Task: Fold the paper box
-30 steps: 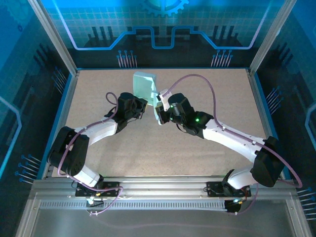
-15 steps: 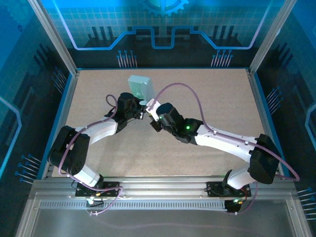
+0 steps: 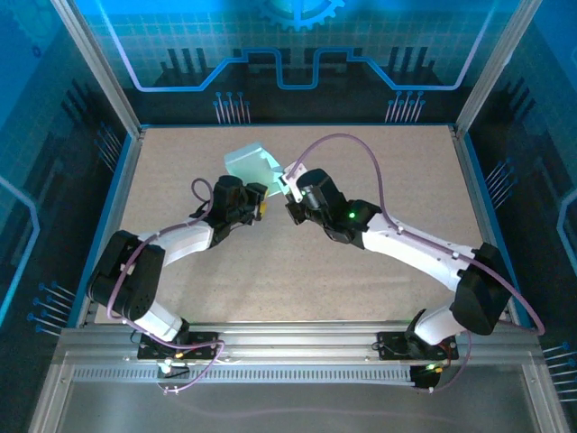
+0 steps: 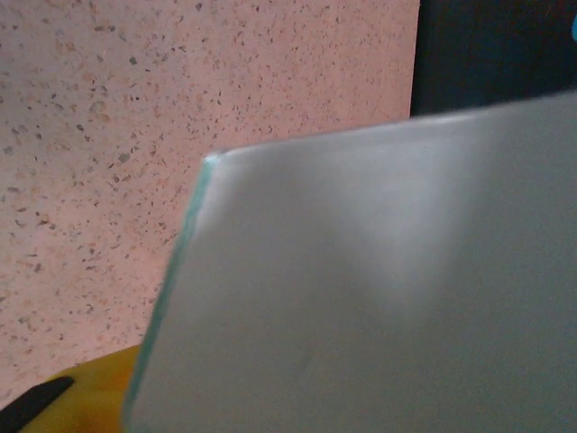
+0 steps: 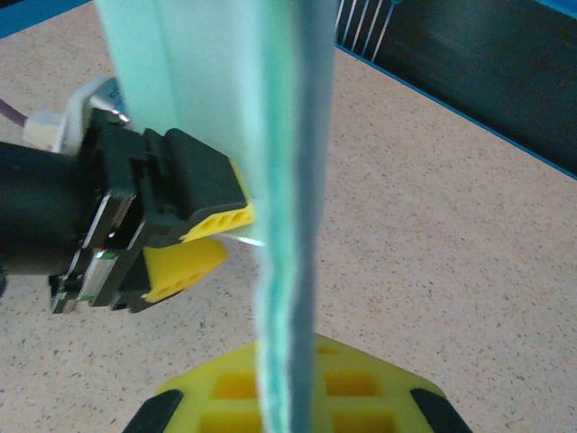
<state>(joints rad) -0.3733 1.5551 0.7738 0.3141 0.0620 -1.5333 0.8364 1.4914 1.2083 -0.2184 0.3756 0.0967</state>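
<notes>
paper box (image 3: pixel 251 165) at 12 o'clock of left gripper (image 3: pixel 261 198), 10 o'clock of right gripper (image 3: pixel 289 186), right pinched tight on it, left opening; body looks folded, end flaps prob. remain.

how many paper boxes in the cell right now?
1. The paper box is held up near centre-back, between the left end effector and the right end effector. The table under them is partly hidden, so another could lie there.

You get a bright, evenly lit, sharp overhead view of the speckled tan tabletop (image 3: pixel 415 171) between dim blue-glowing walls (image 3: pixel 54 135), while both wrist cameras blur the close pale blue-white card box (image 4: pixel 379 289).
</notes>
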